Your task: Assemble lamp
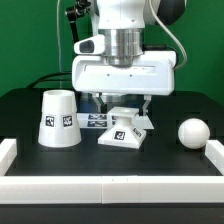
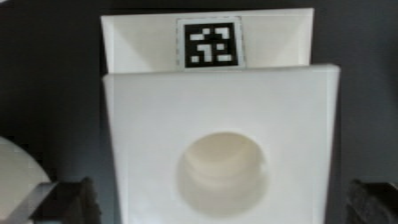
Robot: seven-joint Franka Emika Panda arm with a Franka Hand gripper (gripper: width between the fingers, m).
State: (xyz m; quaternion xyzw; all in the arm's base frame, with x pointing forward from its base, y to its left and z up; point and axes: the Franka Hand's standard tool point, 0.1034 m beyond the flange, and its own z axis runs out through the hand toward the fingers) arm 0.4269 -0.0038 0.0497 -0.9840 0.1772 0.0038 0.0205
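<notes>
Matte white stepped square lamp base (image 1: 126, 130) seen resting on black table (image 1: 150, 160). Oval socket hole (image 2: 222, 170) noted in base top. Pincer (image 1: 124, 103) positioned directly above base, jaws spread apart, one finger each side of base, nothing gripped. White truncated-cone shade (image 1: 58, 118) stood upright, well apart from base, toward exterior view's left. White ball-headed bulb (image 1: 192, 132) laid apart from base, toward exterior view's right.

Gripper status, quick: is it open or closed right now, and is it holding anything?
Gripper: open, holding nothing. It straddles the lamp base, and the wrist view shows a gap on each side.
</notes>
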